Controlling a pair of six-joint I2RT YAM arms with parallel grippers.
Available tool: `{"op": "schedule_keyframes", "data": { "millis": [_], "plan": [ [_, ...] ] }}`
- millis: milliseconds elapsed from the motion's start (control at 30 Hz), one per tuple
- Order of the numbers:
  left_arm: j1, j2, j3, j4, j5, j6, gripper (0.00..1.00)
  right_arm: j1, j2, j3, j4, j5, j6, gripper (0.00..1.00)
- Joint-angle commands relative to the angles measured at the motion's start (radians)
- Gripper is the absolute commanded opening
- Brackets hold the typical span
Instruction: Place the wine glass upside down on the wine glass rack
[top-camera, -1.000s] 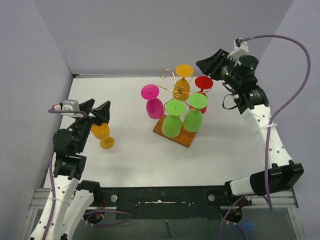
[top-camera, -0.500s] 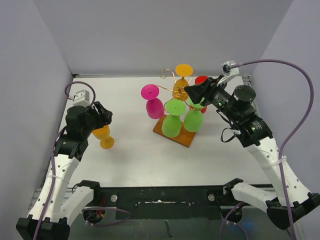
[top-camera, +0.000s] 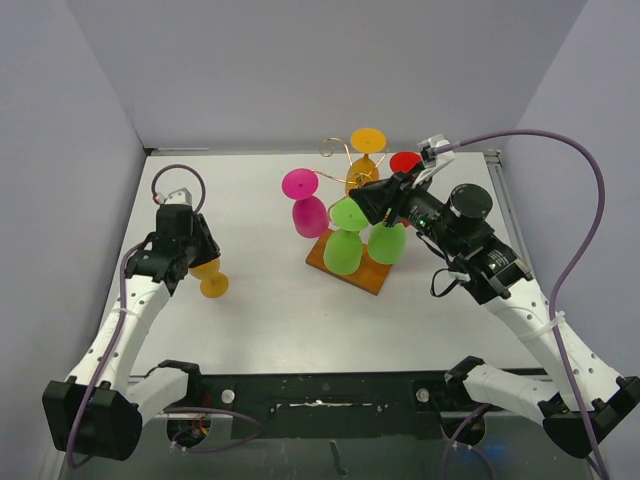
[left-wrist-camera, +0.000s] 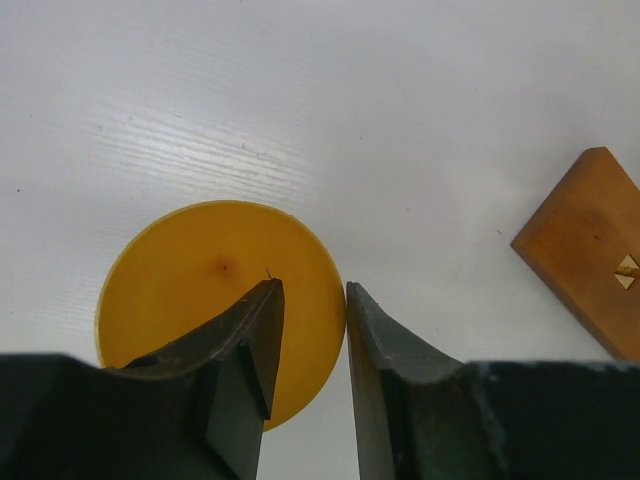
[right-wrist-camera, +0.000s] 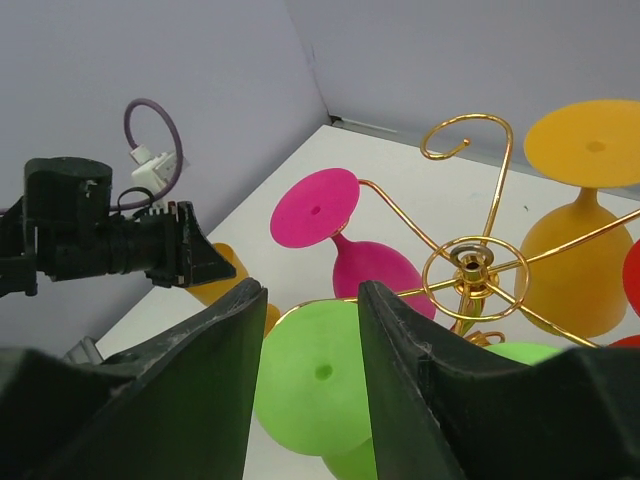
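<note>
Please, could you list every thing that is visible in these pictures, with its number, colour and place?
wine glass rack: 1, gold wire on brown wooden base, middle of the table
green glasses: 2, green, hanging upside down, near side of the rack
pink glass: 1, pink, hanging, left side of the rack
hanging orange glass: 1, orange, far side of the rack
red glass: 1, red, right side of the rack, partly hidden
loose orange glass: 1, orange, on the table, left
table: 1, white
cables: 2, purple, one on each arm
left end effector: black, over the loose orange glass, narrow gap
right end effector: black, open, facing the green glasses
</note>
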Motion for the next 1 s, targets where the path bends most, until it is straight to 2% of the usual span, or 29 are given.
{"op": "schedule_keyframes", "data": {
  "millis": [0,167,267,300,367,400,767,967],
  "plan": [
    [0.003,0.050,0.052,0.039,0.022,0.008,0.28,0.028,-0.014,0.011,0.100,0.036,-0.029,0.41],
    [0.003,0.071,0.058,0.051,0.022,0.018,0.26,0.059,-0.008,0.013,0.108,0.053,-0.034,0.40],
    [0.003,0.075,0.057,0.047,0.014,0.027,0.20,0.074,-0.001,0.015,0.114,0.066,-0.036,0.40],
    [0.003,0.074,0.057,0.046,0.014,0.032,0.17,0.080,0.002,0.016,0.116,0.070,-0.037,0.40],
    [0.004,0.069,0.057,0.048,0.015,0.043,0.02,0.091,0.012,0.023,0.107,0.087,-0.039,0.40],
    [0.002,0.065,0.058,0.048,0.014,0.050,0.00,0.096,0.014,0.028,0.104,0.097,-0.040,0.40],
    [0.001,-0.053,0.123,0.017,0.020,0.070,0.00,0.152,0.046,0.043,0.121,0.156,0.015,0.40],
    [-0.001,-0.211,0.134,0.146,0.092,0.041,0.00,0.190,0.062,0.037,0.148,0.206,0.095,0.41]
  ]
}}
